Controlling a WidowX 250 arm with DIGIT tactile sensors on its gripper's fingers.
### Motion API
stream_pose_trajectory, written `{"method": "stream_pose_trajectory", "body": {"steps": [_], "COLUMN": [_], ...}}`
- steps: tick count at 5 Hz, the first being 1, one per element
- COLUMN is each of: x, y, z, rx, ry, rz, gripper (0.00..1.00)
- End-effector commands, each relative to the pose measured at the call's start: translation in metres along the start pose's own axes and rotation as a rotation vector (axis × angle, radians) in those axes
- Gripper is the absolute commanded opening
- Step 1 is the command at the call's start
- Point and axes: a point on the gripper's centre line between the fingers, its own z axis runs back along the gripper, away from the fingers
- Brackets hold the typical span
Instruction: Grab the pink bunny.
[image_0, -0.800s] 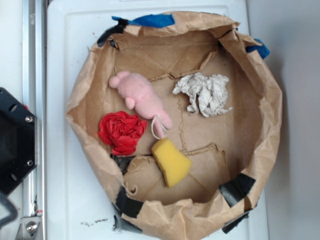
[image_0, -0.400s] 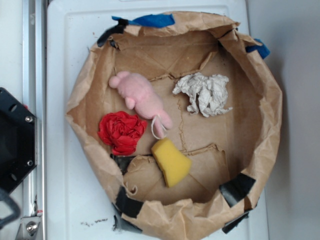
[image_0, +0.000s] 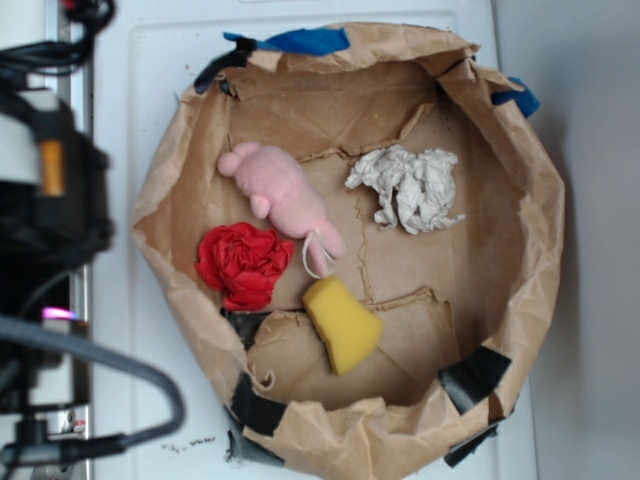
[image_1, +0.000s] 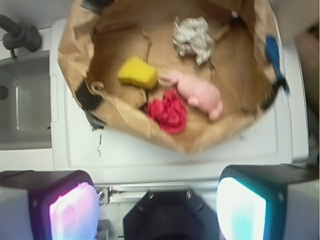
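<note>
Pink bunny (image_0: 283, 196) lies in the paper bowl (image_0: 545, 230), untouched.
Soft, light and squashy, it likely grips best across its plump middle; red cloth ball (image_0: 243, 263) touches it, sponge (image_0: 342, 324) sits near. Pincer (image_1: 159, 209) gapes wide, well apart.
</note>
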Motion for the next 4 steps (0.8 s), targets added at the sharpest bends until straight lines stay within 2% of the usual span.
{"method": "stream_pose_trajectory", "body": {"steps": [1,2,3,4], "x": [0.048,0.065,0.075,0.075], "y": [0.010,0.011,0.015,0.015], "z": [-0.014,-0.016,-0.009,-0.009], "rx": [-0.058,-0.047,-0.075,-0.075], "ry": [-0.051,-0.146,-0.191,-0.191], "rz": [-0.365,-0.476,-0.536,-0.536], "gripper": [1.00,1.00,1.00,1.00]}}
